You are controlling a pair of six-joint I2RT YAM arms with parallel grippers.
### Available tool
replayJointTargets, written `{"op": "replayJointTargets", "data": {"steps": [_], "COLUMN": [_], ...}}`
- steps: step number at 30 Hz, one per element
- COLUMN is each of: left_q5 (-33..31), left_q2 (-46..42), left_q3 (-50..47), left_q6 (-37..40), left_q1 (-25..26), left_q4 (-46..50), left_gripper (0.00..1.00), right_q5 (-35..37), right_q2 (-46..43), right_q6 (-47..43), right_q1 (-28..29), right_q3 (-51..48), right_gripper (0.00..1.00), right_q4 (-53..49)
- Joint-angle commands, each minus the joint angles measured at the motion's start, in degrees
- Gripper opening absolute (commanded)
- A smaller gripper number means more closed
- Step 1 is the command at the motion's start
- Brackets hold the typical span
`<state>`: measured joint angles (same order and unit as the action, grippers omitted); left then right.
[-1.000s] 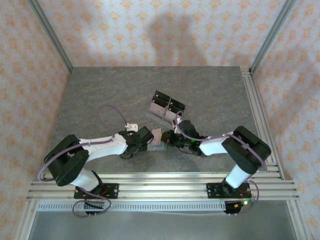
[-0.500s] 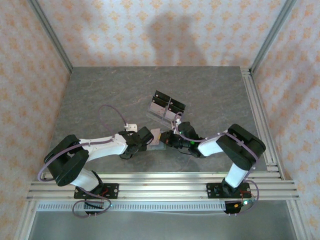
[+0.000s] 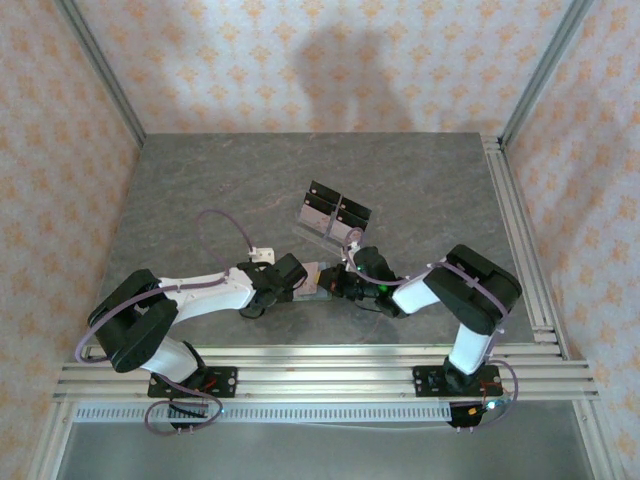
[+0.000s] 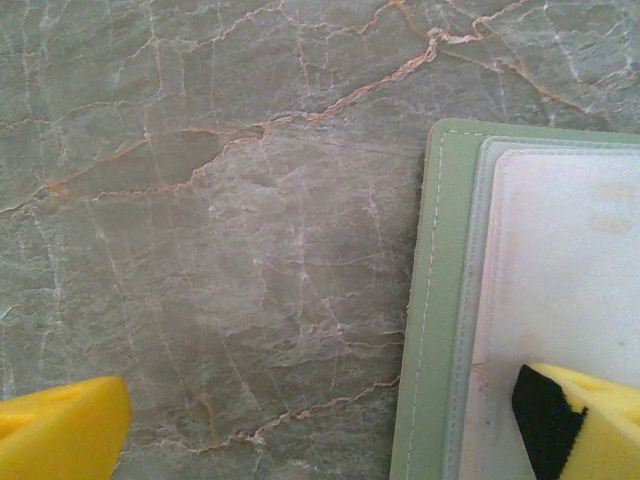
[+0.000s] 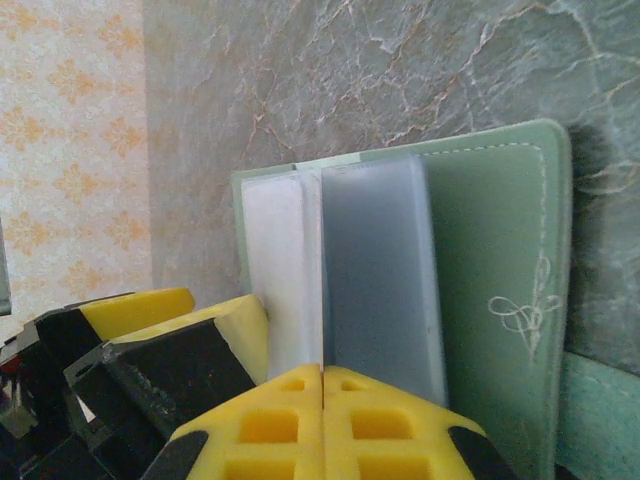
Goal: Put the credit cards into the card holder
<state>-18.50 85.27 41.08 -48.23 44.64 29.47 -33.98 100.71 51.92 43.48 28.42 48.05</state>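
1. The holder (image 3: 318, 283) is lying open on the table (image 3: 200, 180), near the front edge and between the two grippers.
2. The left gripper (image 4: 318, 428) is standing wide open and gripping nothing. One yellow finger (image 4: 60, 432) is sitting over bare table, and the other is overlapping the near corner of the card (image 4: 560, 270).
3. Whether that second finger is pressing on the card or only hanging above it cannot be told.
4. The card, pale and flat, is lying against the holder's inner face. A greyish sleeve edge and then the green stitched border are showing along its left side.
5. The right gripper (image 5: 322, 425) is closed, its yellow fingers meeting flush at the holder's near edge.
6. In the right wrist view, the line between the pale card and a grey clear sleeve (image 5: 380, 270) is running straight down to where those fingers join. Whether a thin edge is nipped there cannot be told.
7. A clear stand (image 3: 333, 213) with black tops is sitting farther back on the table, apart from the holder.
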Motion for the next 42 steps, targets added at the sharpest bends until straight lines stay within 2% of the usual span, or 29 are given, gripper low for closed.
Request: {"op": "replayJointTargets", "data": {"steps": [1, 6, 13, 17, 25, 36, 42], "left_q5": [-2.4, -2.74, -8.19, -9.11, -8.47, -9.37, -7.69], "left_q2": [0.81, 0.73, -1.57, -1.89, -1.4, -5.1, -6.25], "left_q3": [-0.84, -0.68, 1.01, 1.67, 1.74, 5.02, 3.39], "left_q6": [-1.07, -1.33, -3.87, -3.94, -3.47, -2.07, -1.7], "left_q1": [0.53, 0.51, 0.47, 0.51, 0.53, 0.29, -2.98], "left_q4": [4.55, 5.18, 10.4, 11.34, 10.62, 11.88, 11.47], "left_gripper": [1.0, 1.0, 1.0, 1.0, 1.0, 1.0, 1.0], "right_q5": [-0.9, -1.34, -1.53, -1.75, -3.51, -4.34, -4.76], "right_q2": [1.12, 1.96, 2.67, 3.32, 4.65, 3.47, 2.28], "right_q6": [0.63, 1.34, 1.7, 1.75, 1.87, 1.87, 1.52], "right_q1": [0.44, 0.55, 0.55, 0.55, 0.55, 0.55, 0.55], "right_q3": [-0.21, -0.05, 0.05, 0.22, 2.06, 3.01, 3.82], "right_gripper": [0.0, 0.0, 0.0, 0.0, 0.0, 0.0, 0.0], "right_q4": [3.47, 4.84, 5.24, 5.22, 4.95, 4.17, 2.85]}}
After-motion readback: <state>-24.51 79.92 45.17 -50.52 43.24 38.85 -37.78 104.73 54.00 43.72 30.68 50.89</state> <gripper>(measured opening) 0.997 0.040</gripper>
